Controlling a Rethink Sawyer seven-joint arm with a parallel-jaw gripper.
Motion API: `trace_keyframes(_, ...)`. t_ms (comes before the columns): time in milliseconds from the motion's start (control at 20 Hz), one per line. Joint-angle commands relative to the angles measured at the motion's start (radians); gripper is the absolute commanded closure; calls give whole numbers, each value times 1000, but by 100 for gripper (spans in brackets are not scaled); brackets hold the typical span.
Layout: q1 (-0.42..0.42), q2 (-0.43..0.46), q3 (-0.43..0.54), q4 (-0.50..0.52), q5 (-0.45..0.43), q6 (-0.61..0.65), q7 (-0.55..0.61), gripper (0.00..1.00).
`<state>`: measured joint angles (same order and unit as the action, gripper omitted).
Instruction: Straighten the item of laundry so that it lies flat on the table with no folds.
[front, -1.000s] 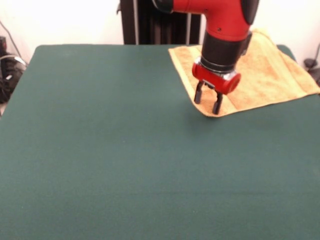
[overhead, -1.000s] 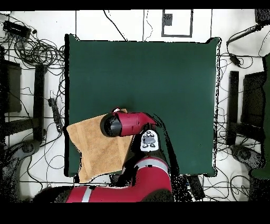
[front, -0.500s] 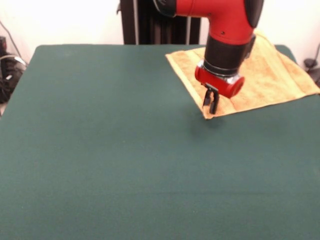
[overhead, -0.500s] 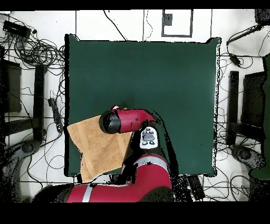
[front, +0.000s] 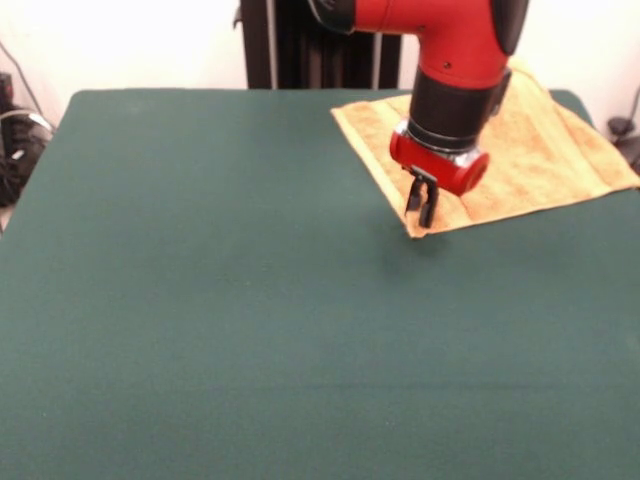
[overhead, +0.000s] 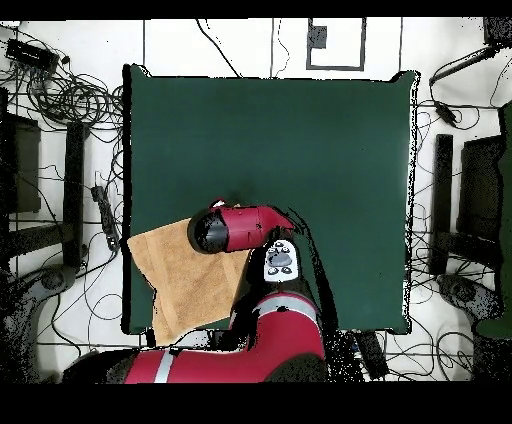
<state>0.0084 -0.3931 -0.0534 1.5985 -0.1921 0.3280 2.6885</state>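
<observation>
— Where is your gripper (front: 421, 209)?

— Low over the table (front: 200, 300), at the near corner of the towel (front: 530, 150). My fingers are pressed together on that corner; I'm pinching the cloth there.

— And the towel itself?

— It spreads away behind my gripper, toward the table's far corner. In the overhead view the towel (overhead: 190, 280) runs out to the table's edge, and my arm (overhead: 240, 229) covers the corner I hold.

Red arm (front: 450, 35), black wrist band, red cuff, black pincer (front: 421, 205)
</observation>
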Motion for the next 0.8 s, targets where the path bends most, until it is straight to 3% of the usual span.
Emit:
trace_keyframes(50, -34, 140, 46, -66, -86, -63, -67, 100)
trace_keyframes(400, -52, 119, -8, -112, -147, -67, -85, 100)
trace_keyframes(800, -99, 80, -3, -99, -198, -50, -102, 100)
